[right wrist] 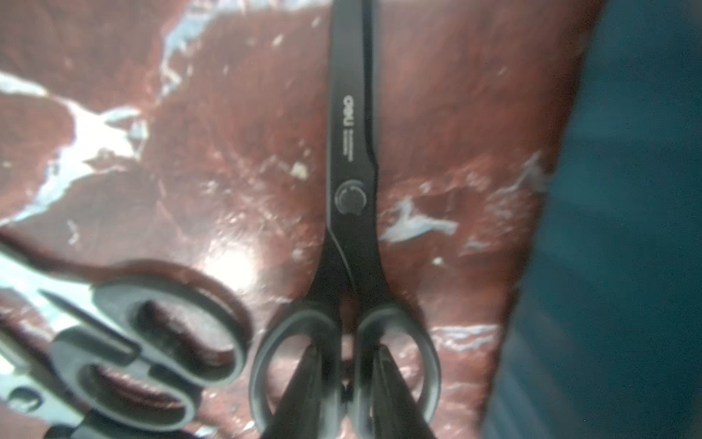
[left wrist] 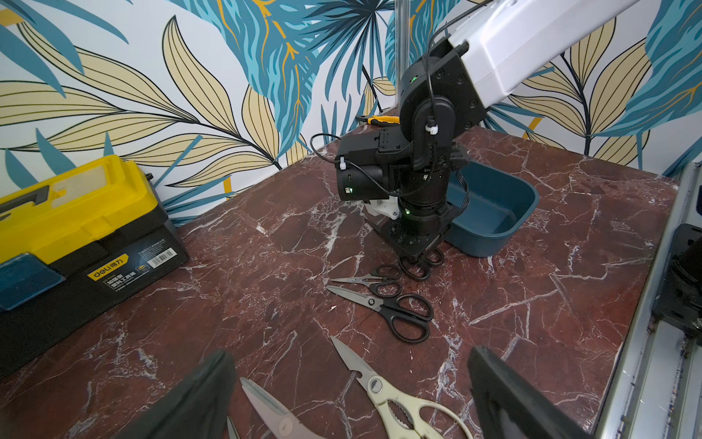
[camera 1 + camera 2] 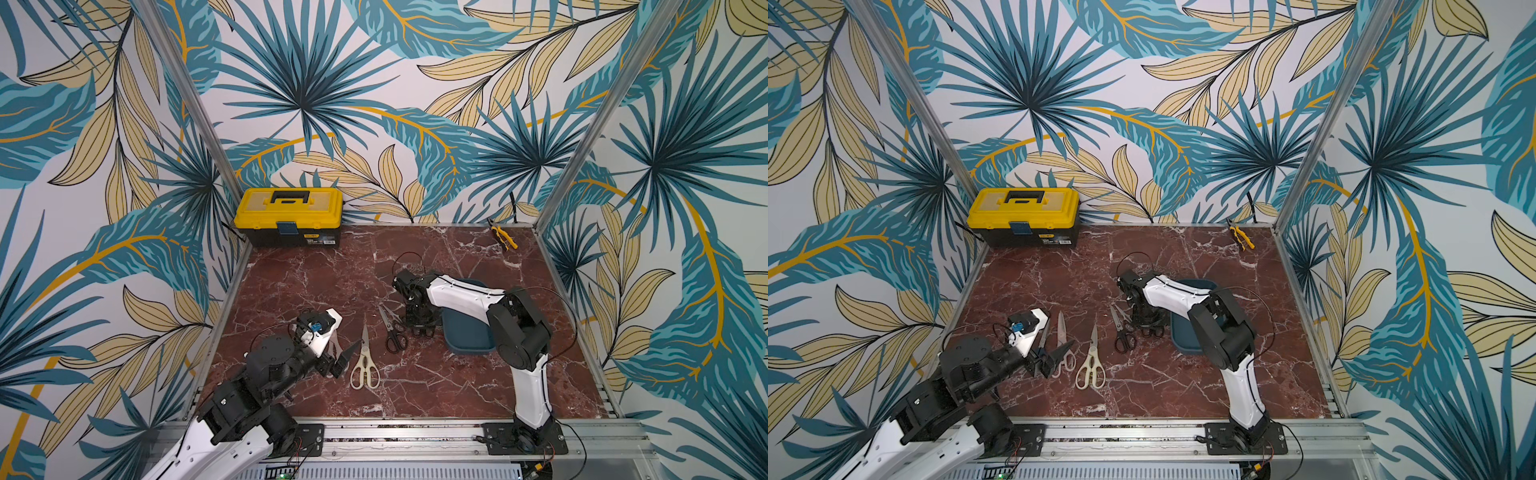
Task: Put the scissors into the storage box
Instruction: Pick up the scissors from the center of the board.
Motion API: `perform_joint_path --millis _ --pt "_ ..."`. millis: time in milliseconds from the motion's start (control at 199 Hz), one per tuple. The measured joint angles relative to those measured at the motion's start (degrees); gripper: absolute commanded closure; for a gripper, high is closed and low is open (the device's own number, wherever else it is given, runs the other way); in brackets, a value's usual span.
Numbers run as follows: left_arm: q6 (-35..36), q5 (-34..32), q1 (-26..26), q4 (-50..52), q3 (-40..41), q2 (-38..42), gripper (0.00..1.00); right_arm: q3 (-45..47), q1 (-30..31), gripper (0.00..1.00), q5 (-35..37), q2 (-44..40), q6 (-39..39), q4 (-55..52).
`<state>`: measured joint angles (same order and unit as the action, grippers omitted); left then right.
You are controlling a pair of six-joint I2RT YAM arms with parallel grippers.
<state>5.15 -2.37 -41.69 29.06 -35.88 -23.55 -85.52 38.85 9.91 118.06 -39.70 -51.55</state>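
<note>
Left gripper (image 2: 349, 355) spread, right gripper (image 1: 345, 349) pinching black scissors (image 1: 351, 197), grip hidden in top views

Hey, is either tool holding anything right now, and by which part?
The right tool appears to pinch the all-black scissors by the handles, one finger in each loop; they lie flat on the table. The left tool is open, holding nothing.

right tool (image 3: 1148, 327) at scissors (image 3: 1157, 332), storage box (image 3: 1183, 347) beside

A yellow-and-black toolbox (image 3: 288, 216) stood shut at the far left corner of the red marble bench (image 3: 415, 386). Yellow-handled pliers (image 3: 503, 237) lay near the far right corner. Leaf-patterned wallpaper (image 3: 374, 83) covered the surrounding walls.
</note>
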Motion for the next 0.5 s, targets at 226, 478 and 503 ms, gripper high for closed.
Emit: perform_joint_path --millis 226,478,503 --pt "0.0 -0.83 0.0 0.39 0.0 0.0 0.0 -0.87 -0.2 0.78 0.83 0.79 3.19 -0.61" --pt "0.0 -1.51 0.0 0.39 0.0 0.0 0.0 -1.01 -0.2 0.8 1.64 0.79 5.95 -0.57" --pt "0.0 -1.51 0.0 0.39 0.0 0.0 0.0 -1.01 -0.2 0.81 1.64 0.79 6.12 -0.57"
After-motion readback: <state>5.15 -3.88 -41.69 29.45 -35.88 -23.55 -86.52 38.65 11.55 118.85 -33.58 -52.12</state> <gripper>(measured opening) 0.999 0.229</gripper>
